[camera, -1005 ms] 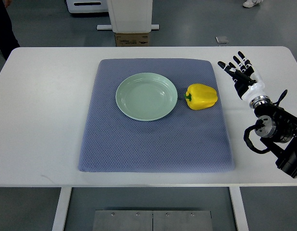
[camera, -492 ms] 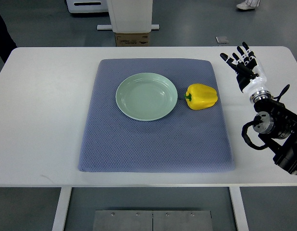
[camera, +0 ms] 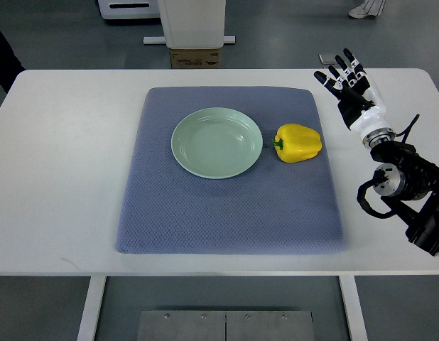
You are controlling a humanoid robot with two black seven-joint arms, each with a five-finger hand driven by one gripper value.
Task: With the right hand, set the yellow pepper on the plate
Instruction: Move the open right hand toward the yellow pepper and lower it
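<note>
- Currently the right hand (camera: 349, 89) sits over the far right part of the white counter (camera: 70, 163), its arm coming in from the right edge of the top view.
- Fingers (camera: 338, 73) are spread apart and extended, holding nothing; they point toward the counter's far edge.
- Hand is clear of the blue-grey mat (camera: 230, 213), just off its far right corner.
- Yellow pepper (camera: 298, 142) lies on the mat, on its side, green stem pointing left toward the plate (camera: 217, 142).
- Pepper is just beside the plate's right rim; whether stem and rim touch cannot be told.
- Plate is pale green, sits on the mat's far half, nothing on it.
- Right hand is near the pepper but apart from it, up and to the right in the picture.
- Left arm does not show in the top view.
- Cardboard box (camera: 195, 58) and a white stand base sit on the floor beyond the counter's far edge.
</note>
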